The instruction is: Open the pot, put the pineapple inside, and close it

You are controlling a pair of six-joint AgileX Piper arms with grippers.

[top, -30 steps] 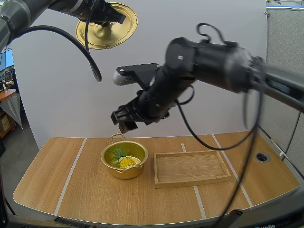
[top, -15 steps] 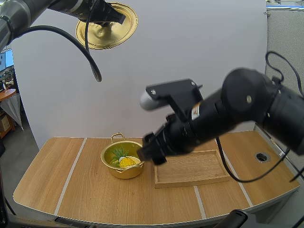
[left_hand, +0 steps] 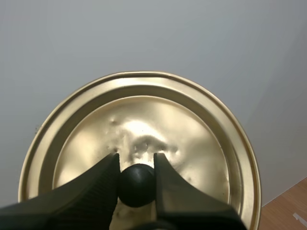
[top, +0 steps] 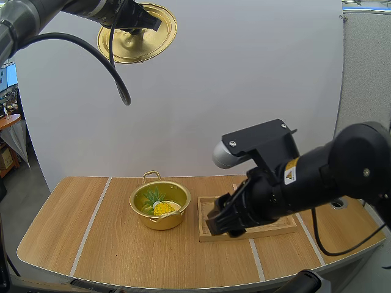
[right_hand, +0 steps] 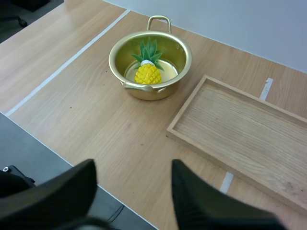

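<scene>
The gold pot (top: 159,206) stands open on the table, and the yellow pineapple (top: 162,207) with green leaves lies inside it; the right wrist view shows the pot (right_hand: 149,67) and the pineapple (right_hand: 147,73) too. High above the table's left side my left gripper (top: 135,25) is shut on the black knob (left_hand: 137,184) of the gold lid (top: 137,33), which the left wrist view shows as a round lid (left_hand: 192,143). My right gripper (top: 221,226) hangs open and empty over the front left corner of the wooden tray (top: 269,212), away from the pot.
The empty wooden tray (right_hand: 249,134) lies right of the pot. A round hole (top: 337,201) sits in the table at the far right. White tape lines (top: 90,224) cross the tabletop.
My right arm has swung down and to the right, from above the pot to over the tray's front left corner. The left arm with the lid has not moved.
</scene>
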